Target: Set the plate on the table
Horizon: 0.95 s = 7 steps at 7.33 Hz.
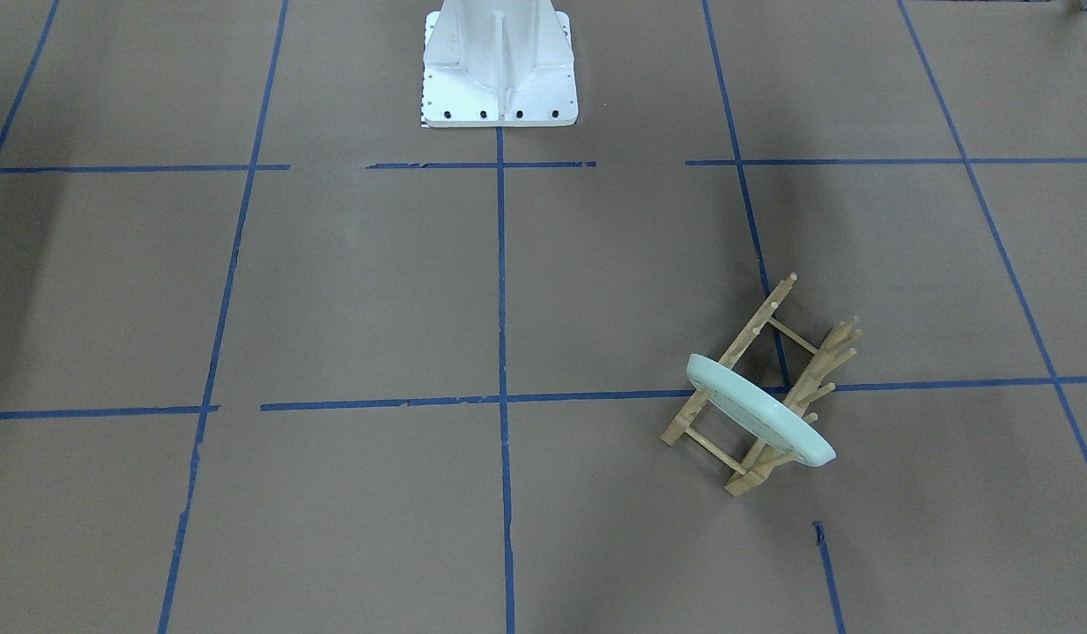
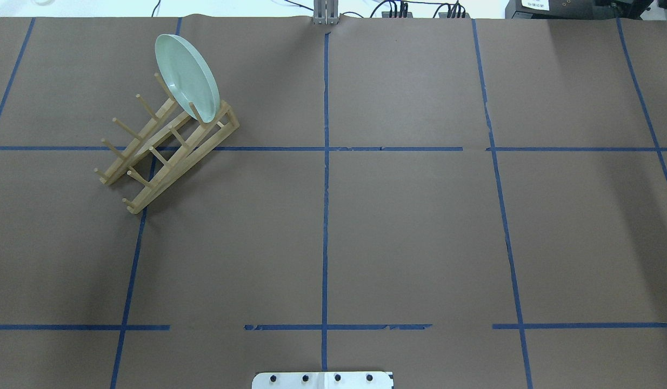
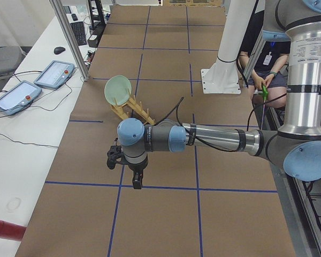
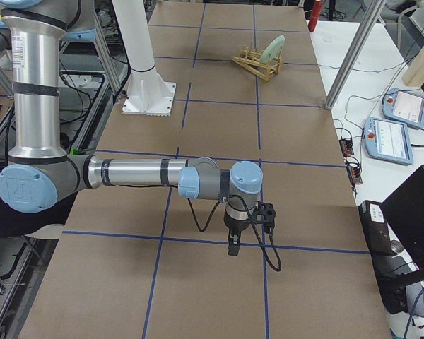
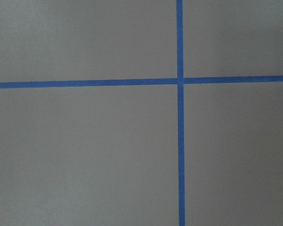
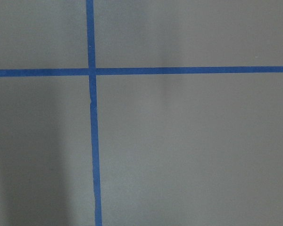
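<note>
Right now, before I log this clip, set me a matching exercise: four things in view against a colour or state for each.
Things:
1. plate
2. rack
3. robot base
4. tape lines

Colours or states:
A. blue, laid out as a grid
B. white
C. mint green, standing on edge in the rack
D. light wood, pegs pointing up

Pairs: 1-C, 2-D, 3-B, 4-A

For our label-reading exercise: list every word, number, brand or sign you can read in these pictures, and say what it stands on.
Nothing is legible.
Too small to read: the white label on the black box.
Too blurred to read: the teach pendant screens.
No markings show on the plate.
</note>
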{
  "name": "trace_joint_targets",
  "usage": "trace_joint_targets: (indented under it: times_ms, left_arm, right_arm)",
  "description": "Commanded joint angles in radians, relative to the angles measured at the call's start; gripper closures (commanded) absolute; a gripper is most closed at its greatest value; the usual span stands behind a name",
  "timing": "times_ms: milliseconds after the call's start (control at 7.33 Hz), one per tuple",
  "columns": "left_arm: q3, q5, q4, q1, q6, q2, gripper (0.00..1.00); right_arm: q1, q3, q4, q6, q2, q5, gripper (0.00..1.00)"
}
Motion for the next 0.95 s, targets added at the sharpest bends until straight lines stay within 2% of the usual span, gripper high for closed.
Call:
trace_joint_targets:
  times_ms: [0,273,545,682,818]
  left_arm:
    - [-0.030,-0.001,0.016,0.003,-0.003,-0.008,0.00]
    - [-0.047,-0.008,0.030,-0.002,-0.008,-0.125,0.00]
    - [-0.031,-0.011,0.041,0.012,-0.011,-0.337,0.00]
    - [-0.041,-0.017,0.021,0.036,-0.131,-0.386,0.00]
    - [-0.028,-0.101,-0.119,0.047,-0.407,-0.423,0.00]
  right_arm:
    - [0.000,0.000,0.000,0.000,0.000,0.000,0.00]
    - [0.000,0.000,0.000,0.000,0.000,0.000,0.00]
    - [0.000,0.000,0.000,0.000,0.000,0.000,0.00]
    - [0.000,0.000,0.000,0.000,0.000,0.000,0.00]
    - [0.000,0.000,0.000,0.000,0.000,0.000,0.00]
